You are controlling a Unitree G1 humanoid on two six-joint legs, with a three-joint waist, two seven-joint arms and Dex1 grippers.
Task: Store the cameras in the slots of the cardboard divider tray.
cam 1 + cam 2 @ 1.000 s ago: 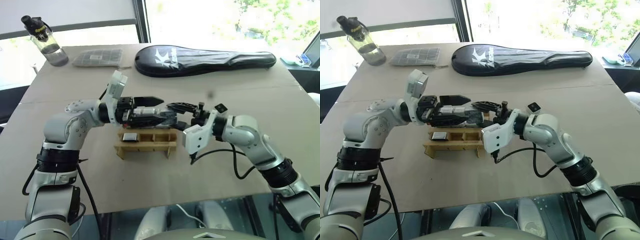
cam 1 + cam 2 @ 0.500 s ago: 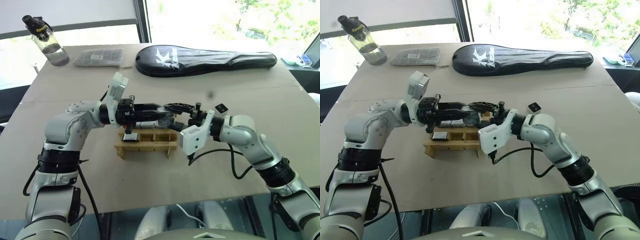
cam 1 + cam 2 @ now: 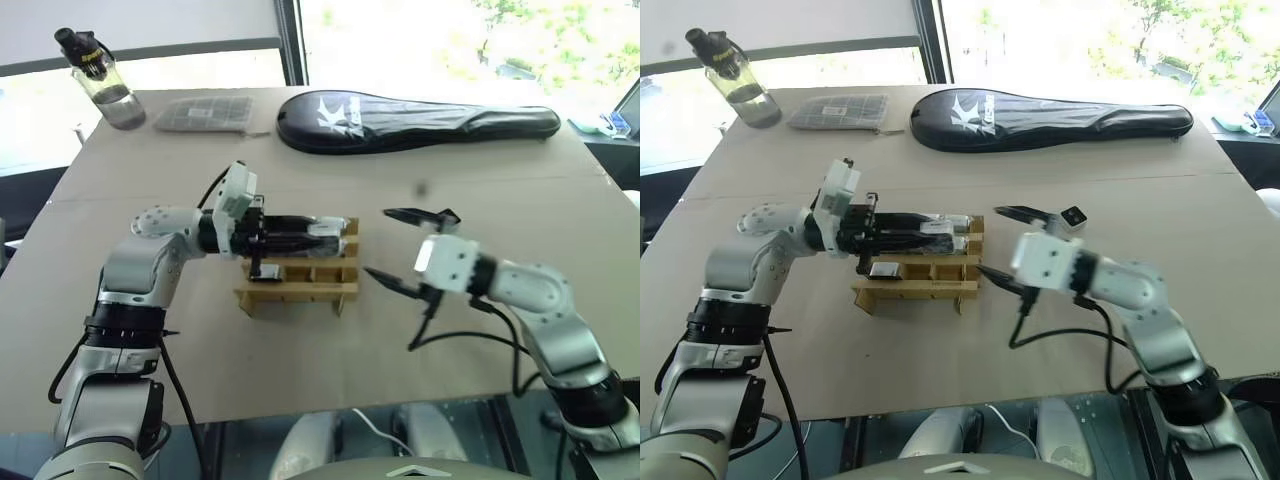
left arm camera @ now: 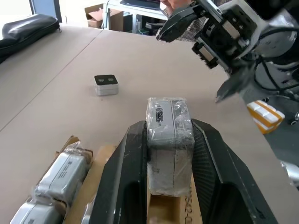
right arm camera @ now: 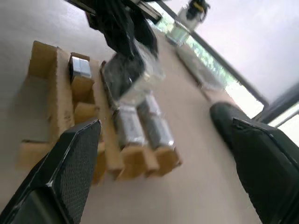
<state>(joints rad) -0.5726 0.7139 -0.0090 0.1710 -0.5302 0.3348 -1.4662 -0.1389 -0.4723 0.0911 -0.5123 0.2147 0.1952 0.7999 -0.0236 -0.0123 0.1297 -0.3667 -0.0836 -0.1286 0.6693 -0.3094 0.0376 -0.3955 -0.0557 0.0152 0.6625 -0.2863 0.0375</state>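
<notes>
The left gripper (image 4: 169,154) reaches level over the tray (image 3: 297,291), its fingers (image 4: 126,172) pinching a plastic-wrapped grey camera (image 4: 168,142) above the tray's right end; wrapped cameras (image 5: 140,122) already sit in the tray's far slots, and one more (image 3: 880,269) lies in a near slot at its left end. The right gripper (image 3: 400,247) hangs just right of the tray, jaws spread wide and holding nothing; a small loose camera (image 3: 1072,216) lies on the table (image 3: 300,350) right of the tray, beyond that gripper.
</notes>
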